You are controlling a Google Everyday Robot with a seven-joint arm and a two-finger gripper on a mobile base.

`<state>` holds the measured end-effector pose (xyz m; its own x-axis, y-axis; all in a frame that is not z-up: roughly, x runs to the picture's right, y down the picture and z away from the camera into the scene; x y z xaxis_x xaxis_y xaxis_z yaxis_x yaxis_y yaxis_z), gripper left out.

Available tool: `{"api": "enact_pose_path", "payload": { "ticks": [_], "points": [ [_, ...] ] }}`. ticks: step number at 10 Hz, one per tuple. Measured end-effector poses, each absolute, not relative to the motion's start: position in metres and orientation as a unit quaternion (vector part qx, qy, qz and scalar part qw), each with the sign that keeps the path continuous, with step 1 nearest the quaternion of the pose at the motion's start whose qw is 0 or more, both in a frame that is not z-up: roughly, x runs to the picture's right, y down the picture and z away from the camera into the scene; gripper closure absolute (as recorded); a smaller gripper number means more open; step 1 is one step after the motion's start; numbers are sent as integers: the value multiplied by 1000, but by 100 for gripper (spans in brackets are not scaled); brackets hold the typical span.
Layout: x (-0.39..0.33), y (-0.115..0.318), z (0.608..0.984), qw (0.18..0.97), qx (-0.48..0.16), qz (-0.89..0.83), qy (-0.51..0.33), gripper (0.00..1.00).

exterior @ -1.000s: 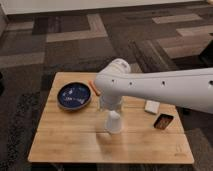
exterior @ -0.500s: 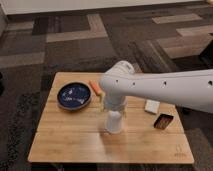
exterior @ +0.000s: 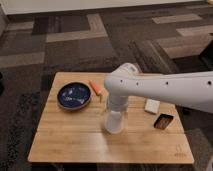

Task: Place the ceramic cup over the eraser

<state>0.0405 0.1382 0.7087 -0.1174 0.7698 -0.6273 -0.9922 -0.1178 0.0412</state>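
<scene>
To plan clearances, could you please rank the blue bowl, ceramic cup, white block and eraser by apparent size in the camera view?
1. blue bowl
2. ceramic cup, with the gripper directly above it
3. white block and eraser: look alike, and the eraser is nearer, so unranked

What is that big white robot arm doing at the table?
The robot's arm has its pincer still well above the white ceramic cup, which stands in the middle of the wooden table. The eraser lies apart from the cup, with nothing over it yet. A white block sits next to it, and a blue bowl is on the other side.
</scene>
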Motion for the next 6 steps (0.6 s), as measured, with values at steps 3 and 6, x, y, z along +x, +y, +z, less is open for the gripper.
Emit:
{"api": "enact_pose_path", "payload": {
  "ticks": [3, 6],
  "points": [
    [40, 145, 719, 623, -240, 701, 248, 38],
    [45, 140, 717, 621, -224, 706, 256, 78]
  ]
}}
